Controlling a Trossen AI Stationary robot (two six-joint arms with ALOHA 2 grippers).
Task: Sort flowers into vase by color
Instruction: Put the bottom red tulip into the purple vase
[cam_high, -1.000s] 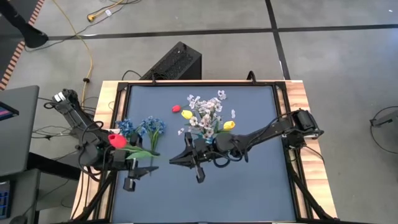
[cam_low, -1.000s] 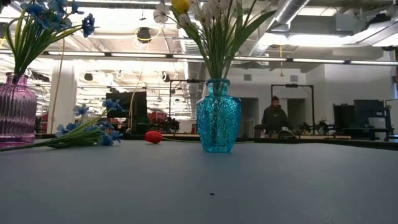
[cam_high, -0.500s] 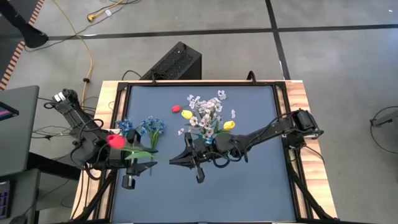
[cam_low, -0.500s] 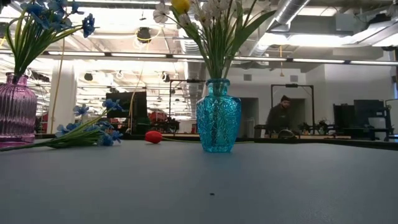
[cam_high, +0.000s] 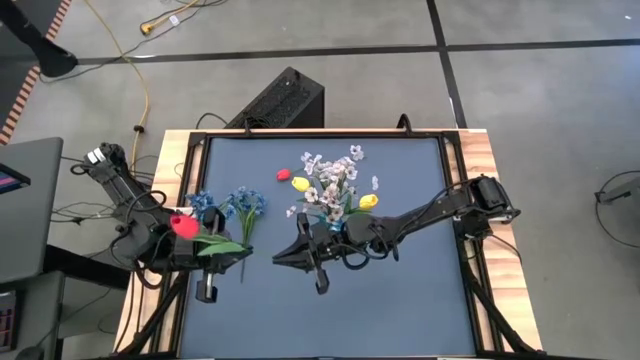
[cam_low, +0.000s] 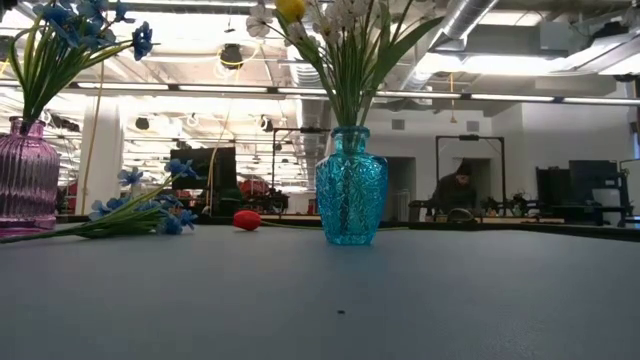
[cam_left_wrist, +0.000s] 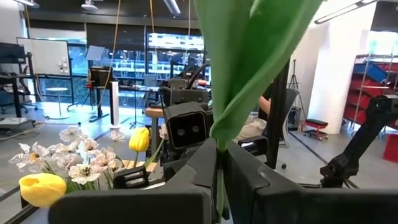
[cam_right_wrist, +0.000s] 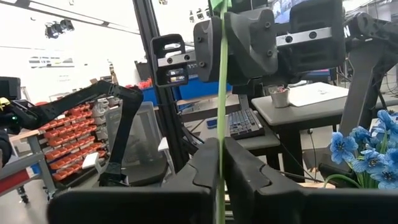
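High view: left gripper (cam_high: 222, 268) over the table's left side, fingers closed on the green stem of a red tulip (cam_high: 184, 226) (leaf (cam_left_wrist: 249, 68) fills the left wrist view). Right gripper (cam_high: 298, 258) at table centre, pinched on the same stem (cam_right_wrist: 221, 112), just beside the teal vase (cam_low: 351, 186) of white sprays and yellow tulips (cam_high: 367, 201). Blue sprays (cam_high: 245, 205) stand in the purple vase (cam_low: 24, 176); more blue sprays (cam_low: 140, 212) and another red tulip (cam_low: 246, 220) lie on the table (cam_high: 400, 300).

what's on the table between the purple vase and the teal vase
In the low view, a blue blossom spray lying flat and a red tulip sit between the purple vase and the teal vase.
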